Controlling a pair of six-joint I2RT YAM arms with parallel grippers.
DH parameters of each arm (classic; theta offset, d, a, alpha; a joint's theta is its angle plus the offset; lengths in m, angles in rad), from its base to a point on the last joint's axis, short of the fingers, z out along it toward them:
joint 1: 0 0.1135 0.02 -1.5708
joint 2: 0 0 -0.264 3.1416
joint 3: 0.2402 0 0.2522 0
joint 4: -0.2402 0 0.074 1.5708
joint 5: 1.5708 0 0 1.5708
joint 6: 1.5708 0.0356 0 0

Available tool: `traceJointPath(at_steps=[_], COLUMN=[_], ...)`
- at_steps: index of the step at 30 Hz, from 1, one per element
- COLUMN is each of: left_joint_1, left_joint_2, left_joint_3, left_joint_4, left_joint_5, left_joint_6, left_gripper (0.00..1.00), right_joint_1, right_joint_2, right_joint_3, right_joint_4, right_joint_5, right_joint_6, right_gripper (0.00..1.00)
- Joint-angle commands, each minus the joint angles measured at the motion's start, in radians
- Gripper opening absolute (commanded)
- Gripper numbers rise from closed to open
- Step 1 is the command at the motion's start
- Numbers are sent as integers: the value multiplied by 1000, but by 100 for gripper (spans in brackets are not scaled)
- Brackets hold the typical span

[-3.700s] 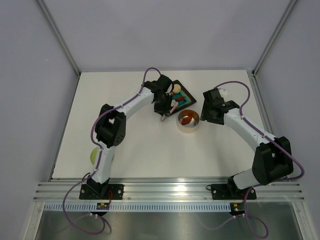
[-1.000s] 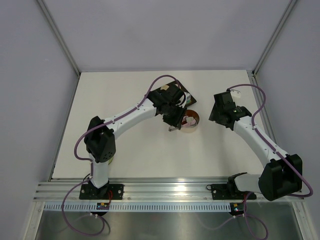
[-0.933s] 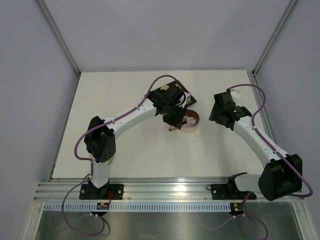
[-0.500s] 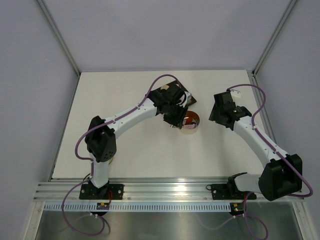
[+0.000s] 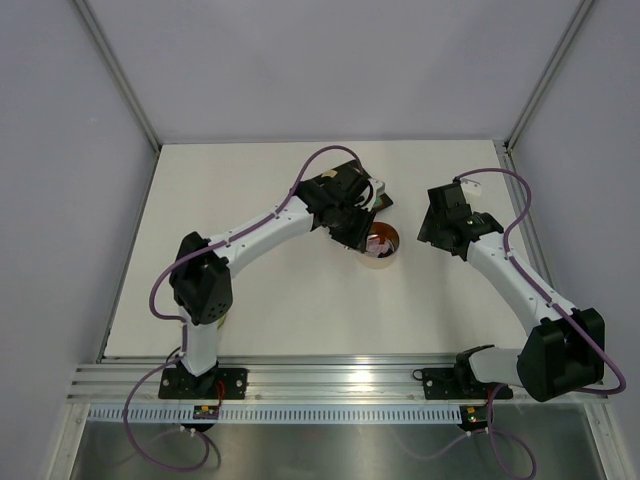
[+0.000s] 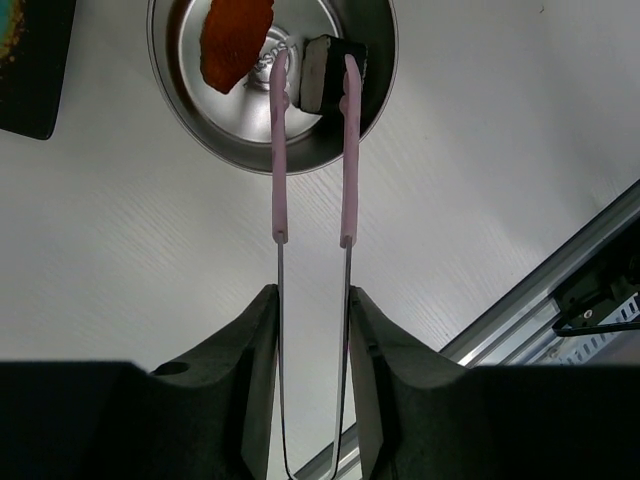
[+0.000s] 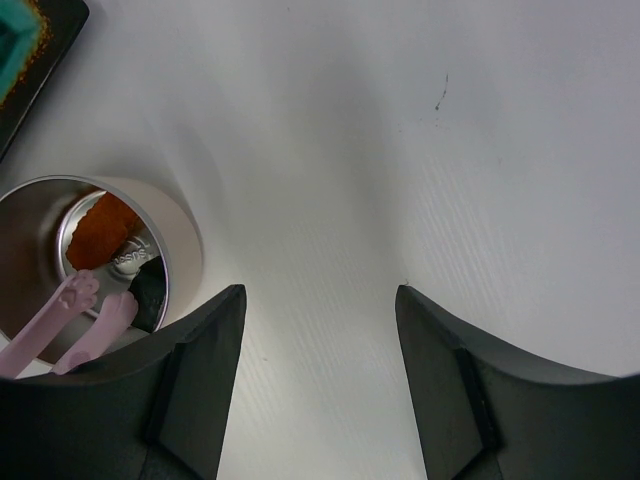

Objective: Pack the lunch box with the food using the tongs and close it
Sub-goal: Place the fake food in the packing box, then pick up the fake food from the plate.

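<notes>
The lunch box (image 5: 385, 259) is a round steel tin, open, at the table's middle. A red-orange food piece (image 6: 235, 38) lies in it, and beside that a small block (image 6: 325, 72), pale with a dark side. My left gripper (image 6: 313, 300) is shut on the slim pink tongs (image 6: 278, 180) and hovers by the tin's far-left rim (image 5: 352, 225). The tongs' tips reach into the tin on either side of the block: the right tip touches it, the left shows a small gap. My right gripper (image 7: 315, 300) stands open over bare table right of the tin (image 7: 182, 245), holding nothing.
The dark-rimmed teal tray (image 5: 380, 193) lies just behind the tin, mostly covered by my left arm; its corner shows in both wrist views (image 6: 30, 80) (image 7: 35, 35). The table's near metal rail (image 6: 600, 250) runs along the front.
My left gripper has risen and moved from beside the tray to the tin, and the tongs have narrowed around the block. The right arm has moved slightly up and to the right.
</notes>
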Motion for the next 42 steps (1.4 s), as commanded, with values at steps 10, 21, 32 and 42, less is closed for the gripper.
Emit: traceJointPath(at_steps=[10, 21, 32, 42], left_joint_1=[0, 121, 253, 323], left_joint_2=[-96, -98, -53, 59], left_joint_3=[92, 97, -8, -2], left_joint_4=[101, 84, 200, 242], left_joint_5=[-100, -124, -94, -25], left_joint_6=[36, 13, -19, -30], left_gripper=[0, 0, 0, 6], right_joint_1=[-6, -6, -8, -6], right_joint_2=[-23, -19, 16, 54], right_joint_3=[2, 9, 26, 31], right_joint_4=[7, 11, 17, 34], right_joint_5=[17, 20, 12, 12], right_joint_6=[6, 0, -11, -16], right_gripper=[69, 69, 69, 69])
